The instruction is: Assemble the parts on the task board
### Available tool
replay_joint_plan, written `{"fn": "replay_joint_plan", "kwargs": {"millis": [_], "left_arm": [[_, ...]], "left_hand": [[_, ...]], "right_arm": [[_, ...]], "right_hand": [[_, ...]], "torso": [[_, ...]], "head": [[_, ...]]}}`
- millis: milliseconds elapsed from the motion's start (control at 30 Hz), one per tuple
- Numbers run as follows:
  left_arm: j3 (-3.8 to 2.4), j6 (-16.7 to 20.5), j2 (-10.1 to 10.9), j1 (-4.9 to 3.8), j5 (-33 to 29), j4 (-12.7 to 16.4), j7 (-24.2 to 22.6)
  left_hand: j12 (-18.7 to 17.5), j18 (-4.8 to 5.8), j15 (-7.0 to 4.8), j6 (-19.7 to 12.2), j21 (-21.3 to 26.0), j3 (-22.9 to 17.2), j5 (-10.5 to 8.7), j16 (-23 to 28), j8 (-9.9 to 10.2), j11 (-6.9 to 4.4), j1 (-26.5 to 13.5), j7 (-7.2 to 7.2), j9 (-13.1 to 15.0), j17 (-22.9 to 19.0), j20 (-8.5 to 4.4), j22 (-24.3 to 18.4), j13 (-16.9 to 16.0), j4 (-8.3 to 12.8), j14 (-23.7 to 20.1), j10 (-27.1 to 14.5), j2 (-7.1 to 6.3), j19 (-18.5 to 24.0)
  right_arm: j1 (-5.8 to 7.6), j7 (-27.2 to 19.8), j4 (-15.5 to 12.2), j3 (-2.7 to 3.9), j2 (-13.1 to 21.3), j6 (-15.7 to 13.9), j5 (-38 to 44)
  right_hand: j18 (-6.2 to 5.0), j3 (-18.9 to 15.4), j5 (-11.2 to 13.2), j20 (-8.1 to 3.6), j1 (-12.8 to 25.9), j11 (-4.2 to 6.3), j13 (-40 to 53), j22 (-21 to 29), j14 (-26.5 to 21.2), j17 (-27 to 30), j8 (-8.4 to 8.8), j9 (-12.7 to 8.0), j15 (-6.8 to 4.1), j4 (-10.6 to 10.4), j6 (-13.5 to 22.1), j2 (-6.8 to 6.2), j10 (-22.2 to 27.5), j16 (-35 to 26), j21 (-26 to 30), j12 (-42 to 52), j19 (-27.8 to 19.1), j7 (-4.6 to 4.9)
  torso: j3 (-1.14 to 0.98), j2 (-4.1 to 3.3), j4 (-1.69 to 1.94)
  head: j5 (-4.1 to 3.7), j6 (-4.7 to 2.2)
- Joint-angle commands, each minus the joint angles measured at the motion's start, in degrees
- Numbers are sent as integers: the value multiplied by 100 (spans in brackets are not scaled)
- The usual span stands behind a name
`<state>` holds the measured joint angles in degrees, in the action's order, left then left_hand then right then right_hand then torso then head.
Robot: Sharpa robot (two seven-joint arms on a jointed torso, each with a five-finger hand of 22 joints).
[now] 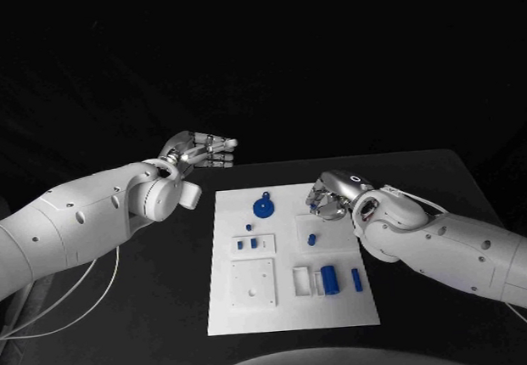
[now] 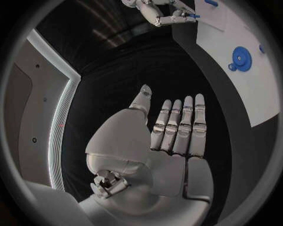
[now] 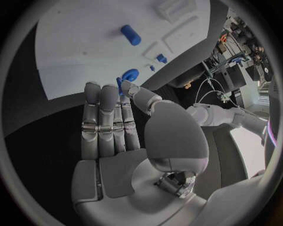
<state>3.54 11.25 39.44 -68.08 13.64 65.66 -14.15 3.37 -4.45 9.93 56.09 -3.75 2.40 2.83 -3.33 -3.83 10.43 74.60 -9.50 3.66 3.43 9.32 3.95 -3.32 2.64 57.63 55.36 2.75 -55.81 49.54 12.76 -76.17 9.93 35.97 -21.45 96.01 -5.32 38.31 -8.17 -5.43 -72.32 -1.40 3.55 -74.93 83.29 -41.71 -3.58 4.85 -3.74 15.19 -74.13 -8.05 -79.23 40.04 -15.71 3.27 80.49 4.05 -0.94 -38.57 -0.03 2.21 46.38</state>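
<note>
In the head view, a white task board (image 1: pixel 289 266) lies lengthwise on the black tabletop (image 1: pixel 410 179), its blue parts (image 1: pixel 263 207) scattered; the right hand (image 1: pixel 329 199) hovers over its far right edge. In the left wrist view, the left hand (image 2: pixel 171 136) is flat, fingers straight, holding nothing. In the right wrist view, the right hand pinches a small blue part (image 3: pixel 120 86).

Black table (image 1: pixel 128 329), dark bkgd, cluttered bench w/ cables (image 3: pixel 236 42)

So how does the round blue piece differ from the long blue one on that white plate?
The round blue disc is wide and flat, at the task board's far end; the blue cylinder is slim and long, near its front edge. Both are blue.
</note>
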Motion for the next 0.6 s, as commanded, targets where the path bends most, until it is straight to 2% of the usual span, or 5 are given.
{"fn": "replay_joint_plan", "kwargs": {"millis": [33,133,267,467,600], "left_arm": [[-4,-91,-13,-6,28,1,-61],[-4,-87,-17,-6,28,0,-61],[-4,-78,-33,-6,28,-6,-63],[-4,-68,-75,-6,28,-18,-71],[-4,-63,-93,-7,28,-30,-69]], "left_hand": [[7,-89,6,-49,-7,-2,-14,-22,13,-7,-24,-3,1,7,1,-9,-2,-28,-21,-30,15,17],[7,-89,6,-49,-7,-2,-14,-22,13,-7,-24,-3,1,7,1,-9,-2,-28,-21,-30,15,17],[7,-89,6,-49,-7,-2,-14,-22,13,-7,-24,-3,1,7,1,-9,-2,-28,-21,-30,15,17],[7,-81,4,-42,-8,20,-14,-23,11,-9,-1,0,2,8,-4,-9,-2,-37,-17,-24,36,13],[7,-81,4,-42,-8,20,-14,-23,11,-9,-1,0,2,8,-4,-9,-2,-37,-17,-24,36,13]], "right_arm": [[-55,-199,-245,4,37,-170,-146],[-128,-343,-475,7,54,-314,-119],[-231,-481,-644,8,28,-488,-37],[-504,-610,-722,5,-106,-789,224],[-651,-620,-706,-10,-191,-906,357]], "right_hand": [[-112,-40,-23,-4,4,43,16,-102,-14,-8,-8,7,-39,4,-22,62,-84,-33,39,21,55,9],[-118,-44,-11,-1,-1,42,16,-104,-15,-4,-7,6,-38,13,-18,70,-81,-45,49,21,57,9],[-119,-49,5,0,-12,40,16,-107,-9,-2,-8,5,-36,24,-23,71,-81,-50,51,21,62,9],[-124,-47,50,-1,-27,42,16,-110,-2,-3,-8,4,-38,34,-30,70,-88,-50,51,21,70,6],[-126,-42,67,-1,-31,43,16,-112,4,-4,-9,3,-39,36,-37,66,-92,-48,49,20,78,4]], "torso": [[2,-1,6],[5,3,2],[12,2,6],[10,-1,8],[10,1,15]], "head": [[144,20],[231,7],[339,-3],[640,78],[763,140]]}}
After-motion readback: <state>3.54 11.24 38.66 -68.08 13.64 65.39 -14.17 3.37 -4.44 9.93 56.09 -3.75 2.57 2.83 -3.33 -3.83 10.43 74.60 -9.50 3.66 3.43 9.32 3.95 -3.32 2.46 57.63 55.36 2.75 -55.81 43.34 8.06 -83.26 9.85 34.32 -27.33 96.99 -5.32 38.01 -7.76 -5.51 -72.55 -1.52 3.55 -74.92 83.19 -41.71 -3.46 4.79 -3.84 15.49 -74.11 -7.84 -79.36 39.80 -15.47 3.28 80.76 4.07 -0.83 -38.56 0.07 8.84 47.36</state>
